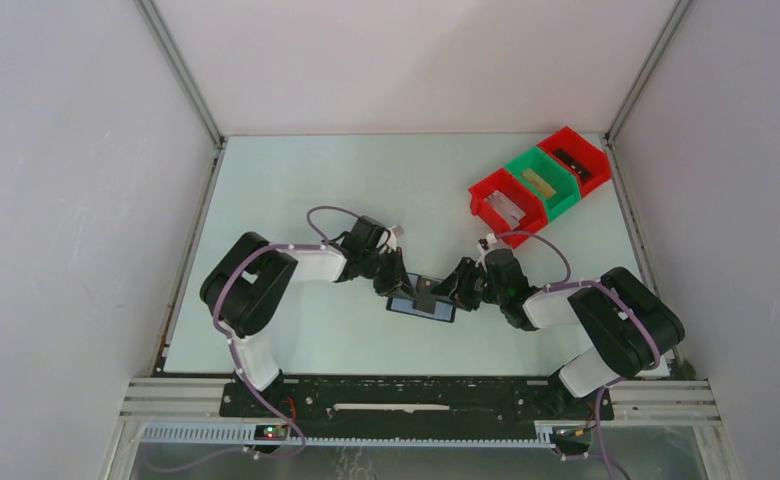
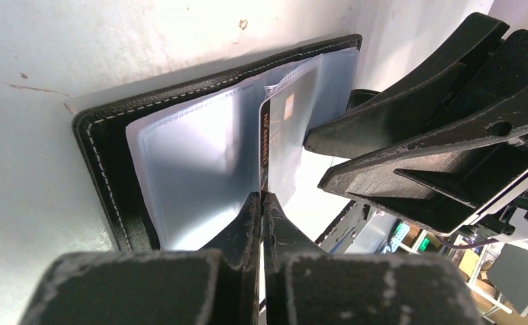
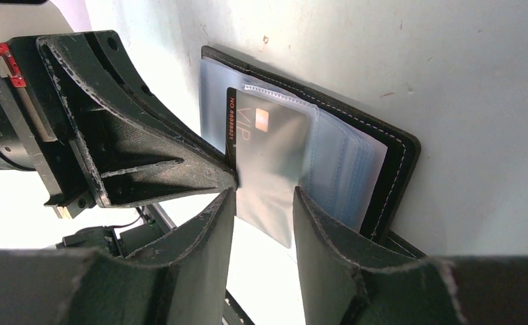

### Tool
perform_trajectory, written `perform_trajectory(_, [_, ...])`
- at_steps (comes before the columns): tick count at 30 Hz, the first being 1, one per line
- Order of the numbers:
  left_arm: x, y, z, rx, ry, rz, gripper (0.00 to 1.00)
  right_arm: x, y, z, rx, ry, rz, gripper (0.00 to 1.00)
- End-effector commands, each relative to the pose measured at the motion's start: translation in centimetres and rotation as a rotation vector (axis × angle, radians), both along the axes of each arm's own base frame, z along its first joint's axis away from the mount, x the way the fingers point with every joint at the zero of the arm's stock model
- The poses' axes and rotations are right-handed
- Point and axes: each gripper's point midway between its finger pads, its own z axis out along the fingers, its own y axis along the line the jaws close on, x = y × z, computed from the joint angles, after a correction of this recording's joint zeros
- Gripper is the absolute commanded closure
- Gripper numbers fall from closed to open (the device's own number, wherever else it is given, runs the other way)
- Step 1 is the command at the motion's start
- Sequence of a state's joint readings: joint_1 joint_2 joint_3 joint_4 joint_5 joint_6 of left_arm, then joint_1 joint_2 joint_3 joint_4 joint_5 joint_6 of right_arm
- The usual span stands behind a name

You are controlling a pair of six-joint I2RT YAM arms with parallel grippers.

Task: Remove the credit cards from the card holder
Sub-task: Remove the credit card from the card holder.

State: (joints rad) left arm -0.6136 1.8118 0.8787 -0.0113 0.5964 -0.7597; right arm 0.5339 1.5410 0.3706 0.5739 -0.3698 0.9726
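Top external view shows me the card holder (image 1: 421, 306) lying open on the pale desk (image 1: 296, 180), midway between the two arms, with both end effectors meeting over it. On the left wrist camera, the left end effector (image 2: 261, 199) is pinched tight on the near edge of a credit card (image 2: 288, 145). It is a grey card with a small chip, standing up out of the holder's clear plastic sleeves (image 2: 193, 169). The right end effector (image 3: 261, 206) stands partly apart, its fingers (image 3: 319, 230) on either side of the same card and sleeve. I cannot tell whether they press on anything. The two end effectors are crowded together, the left one's tip just beside a right finger, so each blocks part of the other camera's sight of the holder. Well apart, at the far right of the desk, a red bin (image 1: 507, 203), a green bin (image 1: 543, 180) and a second red bin (image 1: 574, 158) sit touching in a slanted row. Each holds something small I cannot make out.
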Motion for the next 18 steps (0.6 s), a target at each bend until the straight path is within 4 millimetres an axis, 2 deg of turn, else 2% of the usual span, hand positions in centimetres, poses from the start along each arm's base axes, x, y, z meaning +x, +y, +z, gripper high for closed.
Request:
perform_trajectory(1, [1.2,1.5,0.6,0.016,-0.072,0.048,1.00,-0.3,-0.9,-1.7,-0.050,0.034,-0.020,0.53])
perform_trajectory(6, [2.1,3.4,1.6,0.006,-0.093,0.110,1.00,-0.4,-1.2,-1.9,-0.056,0.042,-0.017,0.54])
perform_trajectory(10, [2.4,4.3,3.1,-0.010,-0.122,0.135,1.00,-0.5,-1.1,-1.1,-0.036,0.034,-0.008,0.54])
perform_trajectory(14, [2.4,4.6,5.7,-0.043,-0.167,0.119,1.00,0.1,-1.5,1.1,-0.010,-0.018,-0.013,0.52])
perform_trajectory(18, [2.1,4.4,9.6,-0.106,-0.246,0.083,1.00,1.1,-2.1,4.7,0.071,-0.101,0.005,0.49])
